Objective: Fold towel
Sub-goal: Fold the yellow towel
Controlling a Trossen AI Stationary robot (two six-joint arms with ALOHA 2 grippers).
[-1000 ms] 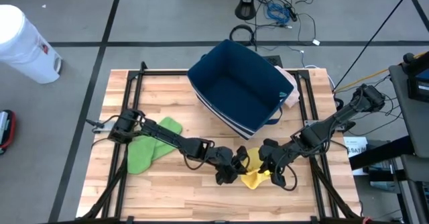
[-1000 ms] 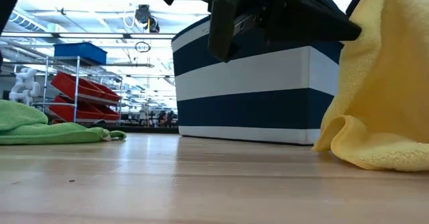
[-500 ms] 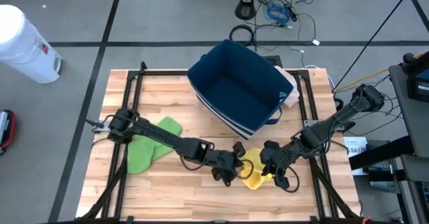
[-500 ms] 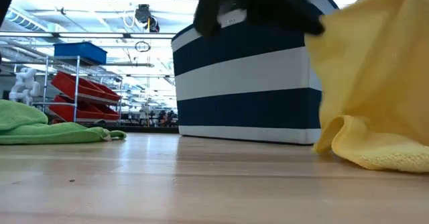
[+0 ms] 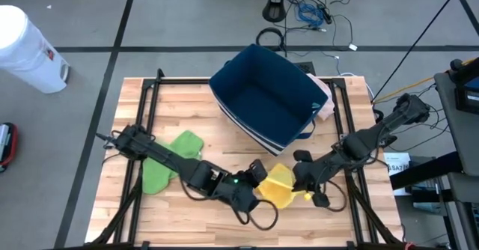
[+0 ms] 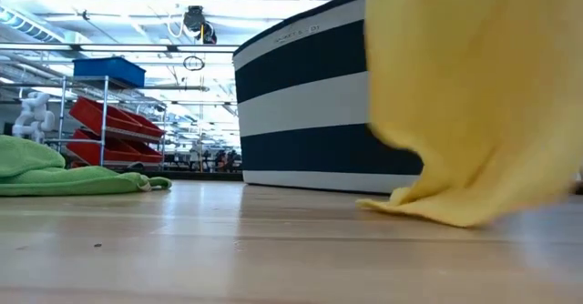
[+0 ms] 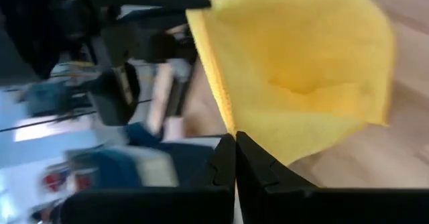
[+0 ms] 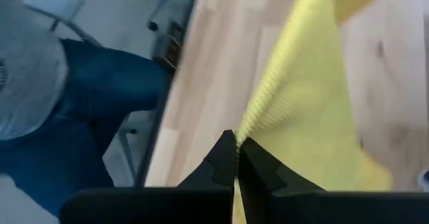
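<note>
A yellow towel [image 5: 275,184] hangs spread between my two grippers near the table's near edge. In the low view it fills the right side as a wide sheet [image 6: 474,86], and its lower fold [image 6: 437,208] rests on the wood. My left gripper [image 5: 258,174] is shut on the towel's left end. My right gripper [image 5: 301,181] is shut on its right end. A green towel [image 5: 168,160] lies crumpled on the table's left part. My left gripper [image 7: 234,150] pinches the yellow towel's hemmed edge [image 7: 230,125] between its two shut fingers. The cloth spreads away from the fingers as an open sheet. My right gripper [image 8: 236,147] pinches the towel's edge [image 8: 249,122] between its shut fingers; the edge runs straight away from them, drawn fairly taut.
A navy basket with white stripes [image 5: 266,96] stands at the table's far middle, just behind the towel [image 6: 319,113]. A pink cloth [image 5: 327,100] lies by its right side. A white bin [image 5: 26,48] stands on the floor off the left. A person in jeans [image 8: 80,117] is beside the table.
The left arm has risen and drawn its end of the towel leftward. The yellow towel, bunched between the grippers a second ago, has spread into a wide hanging sheet. Its lower fold has stayed on the table.
</note>
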